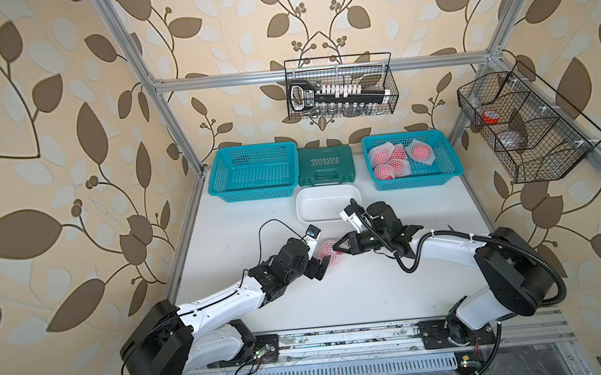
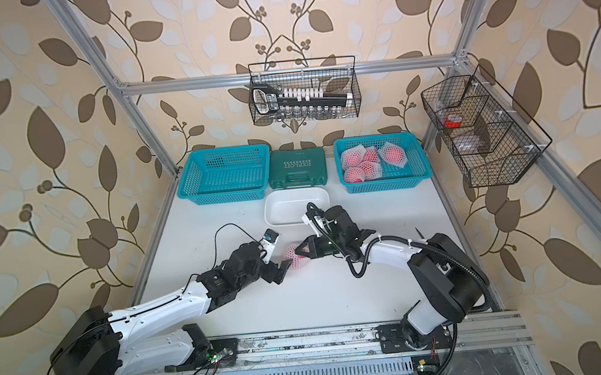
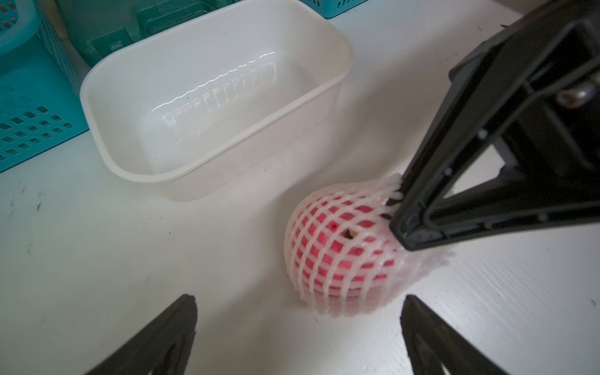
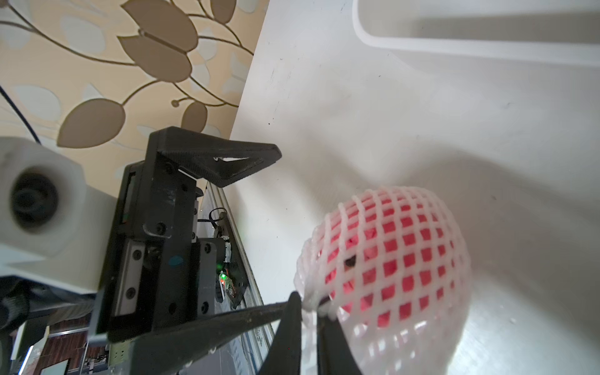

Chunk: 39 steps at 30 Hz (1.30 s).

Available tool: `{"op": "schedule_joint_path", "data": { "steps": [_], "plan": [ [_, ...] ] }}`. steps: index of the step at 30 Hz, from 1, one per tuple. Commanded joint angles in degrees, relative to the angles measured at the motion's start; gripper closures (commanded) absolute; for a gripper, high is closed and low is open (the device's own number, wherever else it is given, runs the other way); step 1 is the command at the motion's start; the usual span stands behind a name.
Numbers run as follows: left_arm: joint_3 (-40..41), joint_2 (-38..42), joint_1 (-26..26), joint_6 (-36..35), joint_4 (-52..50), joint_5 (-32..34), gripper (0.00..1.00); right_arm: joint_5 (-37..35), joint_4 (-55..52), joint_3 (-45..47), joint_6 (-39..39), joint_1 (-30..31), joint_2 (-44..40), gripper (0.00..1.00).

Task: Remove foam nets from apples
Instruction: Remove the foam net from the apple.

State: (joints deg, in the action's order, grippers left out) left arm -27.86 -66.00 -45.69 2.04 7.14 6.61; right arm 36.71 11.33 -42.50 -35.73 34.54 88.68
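One apple [image 1: 330, 256] in a white foam net [image 3: 324, 227] lies on the table in front of the tub, seen in both top views; its net [image 2: 296, 260] is still round it. My right gripper [image 4: 310, 300] is shut on a bunched edge of the net [image 4: 313, 292] at the apple's right side, and its black fingers [image 3: 422, 201] reach in over the fruit. My left gripper [image 3: 298, 300] stands open just left of the apple, with nothing between its fingertips. Several more netted apples [image 1: 394, 158] lie in the right teal basket [image 1: 440, 173].
A white tub [image 1: 303, 210] stands just behind the apple. At the back stand a teal basket [image 1: 253, 178] with nothing in it and a green tool case [image 1: 325, 165]. Two wire baskets [image 1: 340, 90] hang on the frame above, the other one [image 1: 526, 125] at the right.
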Motion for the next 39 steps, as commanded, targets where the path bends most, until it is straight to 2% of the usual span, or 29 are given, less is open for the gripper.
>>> {"op": "schedule_joint_path", "data": {
  "steps": [1, 6, 12, 17, 19, 21, 24, 33, 36, 39],
  "plan": [
    [-0.09, -0.56, 0.41, 1.69, 0.49, 1.57, 0.01, -2.22, -2.71, -1.84, 1.57, 0.65, 0.7, 0.87],
    [0.22, -2.03, 0.42, 2.03, 1.33, 2.0, 0.01, -2.79, -5.04, -3.59, 2.46, 0.69, -0.68, 0.75],
    [0.73, -2.18, 0.43, 1.72, 1.72, 2.74, 0.01, -6.82, -13.48, -6.6, 5.58, 0.71, -7.66, 0.43],
    [0.92, -2.36, 0.52, 1.71, 1.68, 2.95, 0.01, -19.55, -21.26, -5.44, 5.68, 0.02, -14.98, 0.17],
    [1.01, -2.85, 0.59, 1.65, 2.03, 3.05, 0.01, -18.28, -21.14, -2.76, 4.62, -2.0, -15.61, 0.12],
    [0.61, -3.33, 0.57, 1.86, 1.4, 3.15, 0.01, -11.61, -18.56, 0.39, 3.4, -4.24, -15.06, 0.1],
    [0.78, -3.29, 0.69, 1.86, 1.9, 2.63, 0.01, -6.65, -14.63, 2.34, 2.37, -3.18, -14.41, 0.05],
    [0.37, -2.7, 0.69, 1.42, 1.63, 2.66, 0.01, -5.07, -10.3, 0.95, 2.33, -1.29, -5.75, 0.02],
    [0.65, -2.06, 0.69, 1.56, 1.39, 2.66, 0.01, -5.18, -9.49, -0.11, 2.42, -0.47, -3.3, 0.05],
    [0.96, -1.29, 0.65, 1.65, 1.39, 2.7, 0.01, -5.9, -8.77, -0.79, 2.29, -0.13, -2.29, 0.15]
  ]
}}
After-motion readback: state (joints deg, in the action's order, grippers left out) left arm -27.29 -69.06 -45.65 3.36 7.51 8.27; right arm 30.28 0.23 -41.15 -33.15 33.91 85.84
